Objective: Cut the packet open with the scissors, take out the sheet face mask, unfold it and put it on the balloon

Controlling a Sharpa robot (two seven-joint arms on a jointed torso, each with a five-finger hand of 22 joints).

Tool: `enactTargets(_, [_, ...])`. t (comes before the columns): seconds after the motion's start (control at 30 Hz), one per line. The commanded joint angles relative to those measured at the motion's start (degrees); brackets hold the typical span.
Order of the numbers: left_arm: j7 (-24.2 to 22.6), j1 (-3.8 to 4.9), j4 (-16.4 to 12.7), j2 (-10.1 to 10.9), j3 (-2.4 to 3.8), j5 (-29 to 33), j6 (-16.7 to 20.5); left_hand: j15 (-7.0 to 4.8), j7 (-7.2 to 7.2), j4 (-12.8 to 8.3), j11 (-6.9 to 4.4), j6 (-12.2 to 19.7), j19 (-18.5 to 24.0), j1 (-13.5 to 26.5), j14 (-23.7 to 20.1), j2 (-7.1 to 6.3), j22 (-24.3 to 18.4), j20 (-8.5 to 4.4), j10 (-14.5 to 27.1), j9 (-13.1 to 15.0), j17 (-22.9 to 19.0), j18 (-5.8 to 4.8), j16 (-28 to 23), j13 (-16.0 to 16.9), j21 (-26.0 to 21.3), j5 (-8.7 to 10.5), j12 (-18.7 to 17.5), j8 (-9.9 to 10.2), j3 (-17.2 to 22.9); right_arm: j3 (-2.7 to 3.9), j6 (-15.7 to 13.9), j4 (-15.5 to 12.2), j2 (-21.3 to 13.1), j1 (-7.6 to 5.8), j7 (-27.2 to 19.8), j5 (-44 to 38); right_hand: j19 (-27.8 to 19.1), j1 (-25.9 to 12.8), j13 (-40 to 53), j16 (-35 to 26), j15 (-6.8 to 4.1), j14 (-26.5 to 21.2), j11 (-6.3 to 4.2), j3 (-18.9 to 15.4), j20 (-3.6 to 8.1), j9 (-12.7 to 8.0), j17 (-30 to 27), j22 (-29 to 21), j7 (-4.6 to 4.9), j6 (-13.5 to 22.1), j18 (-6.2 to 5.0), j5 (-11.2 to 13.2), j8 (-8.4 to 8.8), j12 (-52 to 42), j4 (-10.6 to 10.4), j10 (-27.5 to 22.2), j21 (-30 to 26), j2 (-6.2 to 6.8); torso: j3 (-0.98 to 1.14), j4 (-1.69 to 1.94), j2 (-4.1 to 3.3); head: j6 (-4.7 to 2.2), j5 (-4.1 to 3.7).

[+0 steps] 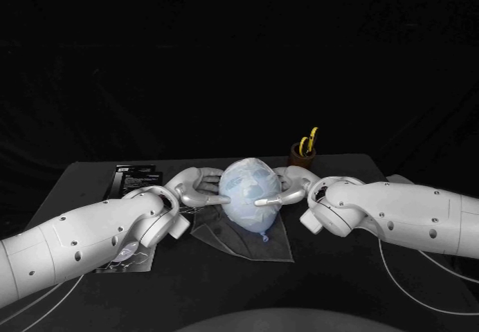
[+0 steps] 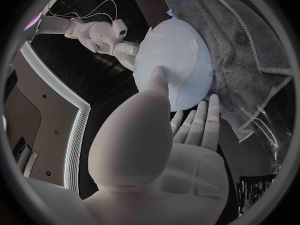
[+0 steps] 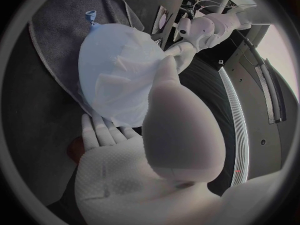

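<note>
A pale blue balloon point(image 1: 252, 211) is held up between my hands above a grey cloth point(image 1: 239, 242) at the table's middle, knot toward me. A white sheet mask point(image 1: 248, 181) is draped over its upper face, with creases. My left hand point(image 1: 194, 188) touches the balloon's left side and my right hand point(image 1: 289, 187) its right side. In the left wrist view the left hand point(image 2: 181, 130) has its thumb on the masked balloon point(image 2: 178, 60) and its fingers along the balloon's edge. The right hand point(image 3: 144, 135) lies the same way on the balloon point(image 3: 119, 75). A black packet point(image 1: 135, 176) lies behind the left arm.
Yellow-handled scissors point(image 1: 309, 140) stand in a brown cup point(image 1: 302, 158) behind the right hand. A clear wrapper point(image 1: 130, 254) lies under the left forearm. The cloth point(image 2: 250, 60) spreads well beyond the balloon.
</note>
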State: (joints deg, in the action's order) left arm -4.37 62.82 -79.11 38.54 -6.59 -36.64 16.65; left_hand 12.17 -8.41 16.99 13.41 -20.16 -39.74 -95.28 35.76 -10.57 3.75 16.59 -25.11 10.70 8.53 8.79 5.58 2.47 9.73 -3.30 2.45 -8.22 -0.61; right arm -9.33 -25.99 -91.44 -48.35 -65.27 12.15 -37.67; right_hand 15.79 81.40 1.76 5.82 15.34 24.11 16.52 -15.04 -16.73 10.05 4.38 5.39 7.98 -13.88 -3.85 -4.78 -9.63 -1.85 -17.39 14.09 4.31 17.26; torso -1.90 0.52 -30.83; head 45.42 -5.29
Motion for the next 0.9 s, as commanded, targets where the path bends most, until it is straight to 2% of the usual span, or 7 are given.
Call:
enactTargets(0.03, [-2.71,-0.02,-0.6,0.2,0.07,1.93,0.86,-0.04,-6.88,0.08,-0.01,-0.57,-0.45,0.57,0.42,0.26,0.05,0.07,-0.39,0.15,0.08,0.55,0.41,0.05,0.23,0.4,0.04,-0.39,0.39,-0.16,0.97,-0.36,0.62,0.58,-0.88,2.18,1.22,0.89,0.1,0.62,-0.25,1.71,-0.17,0.56,0.02,0.44,0.38,0.32,9.31,0.08,-1.31,-0.44,-0.8,-0.04,0.01,0.94,0.5,0.1,-0.06,0.04,-0.09,0.07,0.01])
enactTargets(0.2, [-4.02,-0.03,-1.2,0.85,0.13,3.18,1.36,-0.03,-6.89,0.07,-0.01,-0.62,-0.46,0.6,0.49,0.31,0.04,0.08,-0.44,0.17,0.09,0.53,0.43,0.06,0.23,0.4,0.05,-0.42,0.45,-0.16,0.72,-0.54,1.46,1.09,-1.5,3.08,4.76,1.77,0.21,1.76,-0.85,5.3,-0.53,1.84,0.05,1.27,1.03,1.25,9.35,0.3,-2.04,-0.64,-2.46,-0.18,0.08,2.42,1.88,-0.32,-0.08,0.09,-0.03,0.08,-0.01])
enactTargets(0.33, [-4.59,-0.03,-1.66,1.39,0.16,3.89,1.56,-0.01,-6.9,0.06,-0.01,-0.68,-0.4,0.62,0.57,0.38,0.03,0.08,-0.53,0.2,0.11,0.52,0.44,0.07,0.21,0.41,0.06,-0.45,0.52,-0.15,0.28,-0.86,1.96,1.36,-2.09,3.55,5.75,2.15,0.22,1.95,-0.97,6.15,-0.59,2.58,0.05,1.58,1.16,1.45,9.34,0.61,-2.17,-0.57,-3.13,-0.15,0.04,2.74,2.23,-0.54,-0.08,0.09,-0.04,0.04,0.13])
enactTargets(0.7, [-5.3,-0.06,-3.49,3.43,0.32,5.02,2.16,0.02,-6.93,0.05,0.0,-0.71,-0.45,0.62,0.49,0.43,0.02,0.09,-0.48,0.21,0.08,0.49,0.42,0.06,0.21,0.4,0.05,-0.47,0.59,-0.14,-1.96,-1.21,3.85,1.99,-4.23,6.31,7.8,2.83,0.24,2.01,-1.15,7.3,-0.7,4.02,0.08,2.56,1.25,1.79,9.39,0.9,-2.39,-0.34,-5.19,-0.15,0.05,3.48,2.91,-1.13,-0.04,0.01,0.02,-0.02,0.29])
enactTargets(0.9, [-5.48,-0.07,-4.77,4.91,0.41,5.46,2.45,0.07,-6.96,0.05,0.02,-0.82,-0.37,0.61,0.55,0.46,0.01,0.1,-0.48,0.26,0.09,0.46,0.43,0.06,0.18,0.4,0.05,-0.52,0.66,-0.13,-2.69,-0.88,5.77,2.51,-5.36,7.75,7.97,2.86,0.22,1.85,-1.15,6.93,-0.69,4.01,0.08,2.58,1.16,1.8,9.38,1.1,-2.4,-0.29,-5.34,-0.11,0.05,3.34,2.97,-1.13,-0.03,0.07,0.0,-0.23,0.29])
